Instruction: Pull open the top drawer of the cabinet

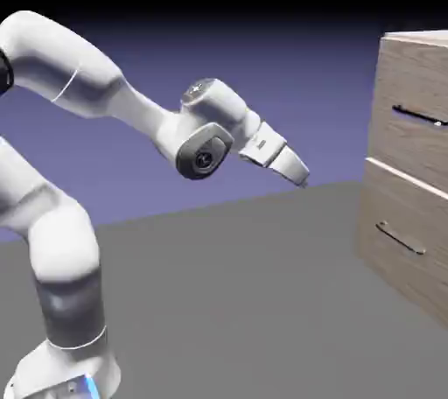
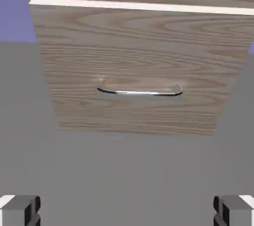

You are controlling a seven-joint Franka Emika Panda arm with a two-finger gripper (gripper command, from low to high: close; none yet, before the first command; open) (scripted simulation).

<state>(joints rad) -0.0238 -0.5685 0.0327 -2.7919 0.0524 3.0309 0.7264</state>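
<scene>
At the bottom edge of the hand view, the two grey fingertips [image 2: 22, 210] sit far apart at the left and right corners w/ nothing between them, so the end effector [image 1: 300, 176] is released and empty. Beyond them is bare grey tabletop [image 2: 129, 170], then the cabinet [image 2: 139, 51] w/ one drawer front filling the view, a thin dark bar handle across its middle and a pale seam above it; judging by the seam, that is the lower drawer [image 2: 134, 106], not the target. In the exterior view the arm reaches right from the lower left, hand angled down, well apart from the cabinet, w/ open tabletop in the gap. The top drawer [image 1: 411, 130] is at the upper right of that view, above the seam, looks flush w/ the cabinet face, so it reads as closed; its handle [image 1: 420, 115] is a thin dark bar partly cut off by the frame edge. Step in hand, as I read it: approach, nothing grasped yet. Next move prob. calls for raising the hand, aiming at the upper handle, and closing on the bar before pulling straight back. Nothing stands in the way btw hand and cabinet. Main risk is going for the lower handle [image 2: 140, 91], since the camera is aimed at it now.
</scene>
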